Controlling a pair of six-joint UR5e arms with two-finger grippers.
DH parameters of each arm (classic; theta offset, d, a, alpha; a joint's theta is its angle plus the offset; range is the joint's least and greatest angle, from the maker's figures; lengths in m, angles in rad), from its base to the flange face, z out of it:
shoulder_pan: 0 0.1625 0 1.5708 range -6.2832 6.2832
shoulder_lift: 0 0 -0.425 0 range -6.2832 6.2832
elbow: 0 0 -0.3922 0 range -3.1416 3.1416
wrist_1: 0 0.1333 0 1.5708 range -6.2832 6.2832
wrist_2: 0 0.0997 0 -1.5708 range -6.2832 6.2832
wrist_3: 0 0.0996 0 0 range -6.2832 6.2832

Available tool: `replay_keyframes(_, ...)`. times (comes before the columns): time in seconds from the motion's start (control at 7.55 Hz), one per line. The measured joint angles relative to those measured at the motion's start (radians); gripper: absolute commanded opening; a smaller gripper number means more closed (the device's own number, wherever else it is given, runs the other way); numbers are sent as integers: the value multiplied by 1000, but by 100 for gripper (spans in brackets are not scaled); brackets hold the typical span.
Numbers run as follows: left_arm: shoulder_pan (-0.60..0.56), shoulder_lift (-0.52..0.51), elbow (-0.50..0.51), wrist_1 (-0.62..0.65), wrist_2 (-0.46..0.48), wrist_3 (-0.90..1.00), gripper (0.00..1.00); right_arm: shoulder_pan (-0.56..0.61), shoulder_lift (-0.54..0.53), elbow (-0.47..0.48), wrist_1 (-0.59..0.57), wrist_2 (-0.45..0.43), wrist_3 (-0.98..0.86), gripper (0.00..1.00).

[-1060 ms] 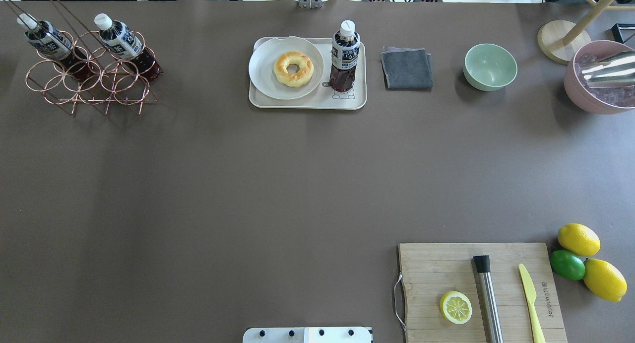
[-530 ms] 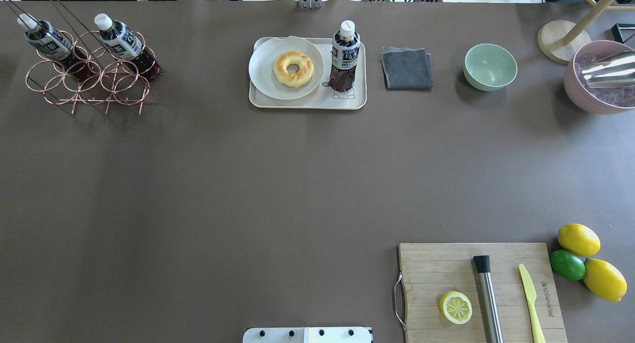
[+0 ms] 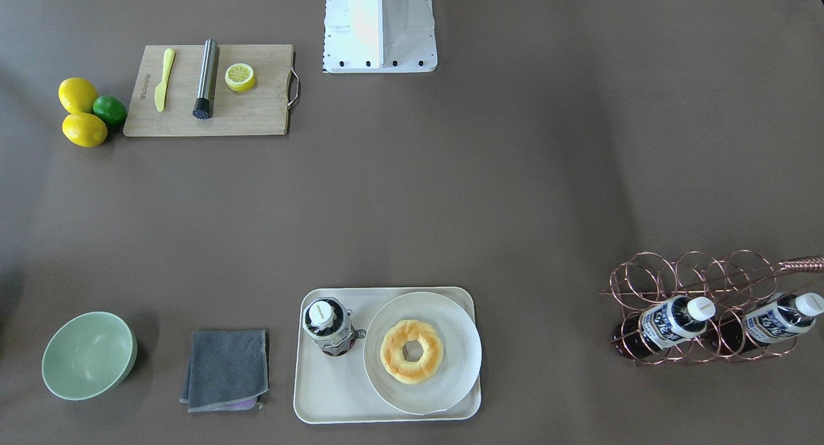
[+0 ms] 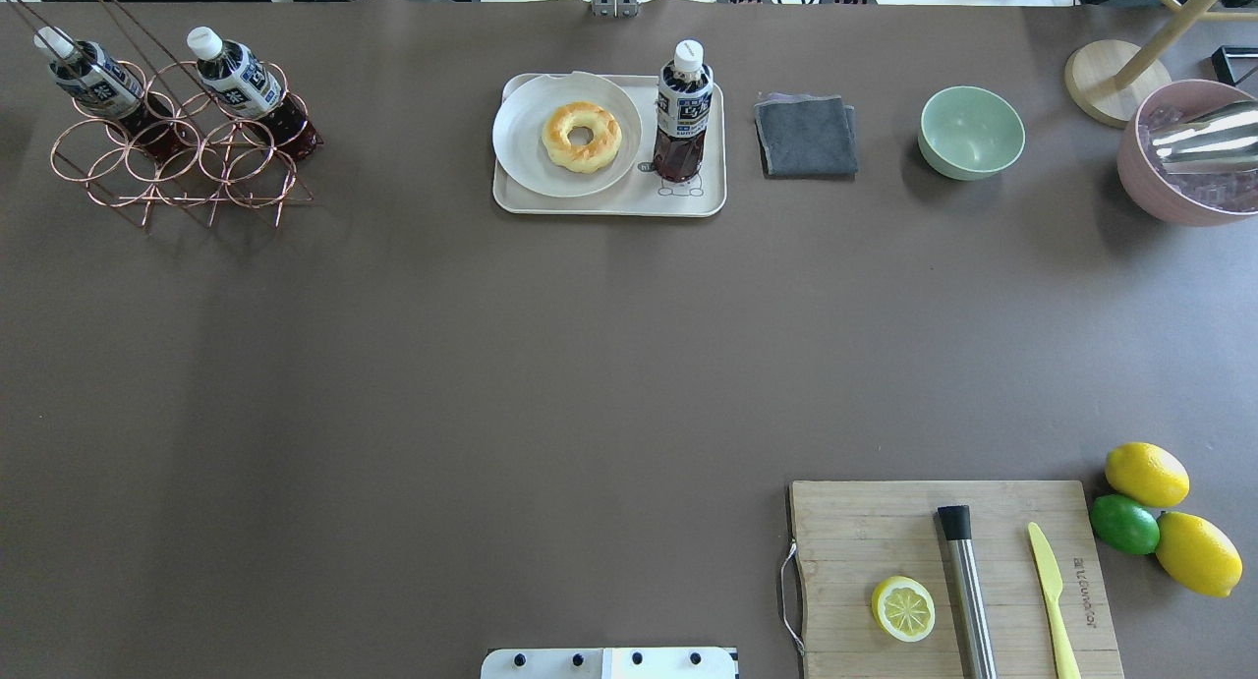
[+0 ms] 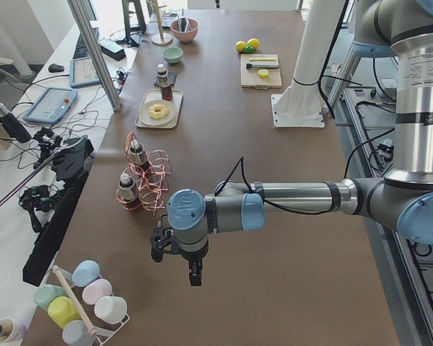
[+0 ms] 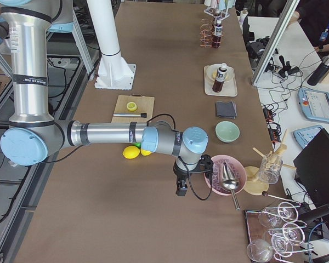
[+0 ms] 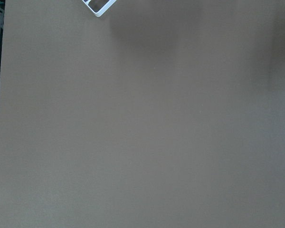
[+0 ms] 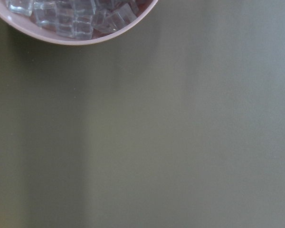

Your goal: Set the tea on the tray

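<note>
Brown tabletop (image 4: 590, 365), upper centre: I see the tea (image 4: 682, 119) upright on the tray (image 4: 590, 205), white cap, dark liquid. Left gripper (image 5: 194, 277) and right gripper (image 6: 181, 192): both open.

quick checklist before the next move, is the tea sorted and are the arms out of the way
1. Tea upright on the tray: ok.
2. Tea base inside the rim, beside the plate: ok.
3. Left gripper clear of the tea, out past the wire rack: ok.
4. Right gripper clear of the tea, by the pink bowl: ok.
5. Both grippers open: ok.
</note>
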Motion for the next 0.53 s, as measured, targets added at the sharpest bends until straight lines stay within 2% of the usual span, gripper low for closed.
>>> replay_keyframes(0.53,0,1,0,0,-1,1,99,0,-4,7,-1,-1,-1,100)
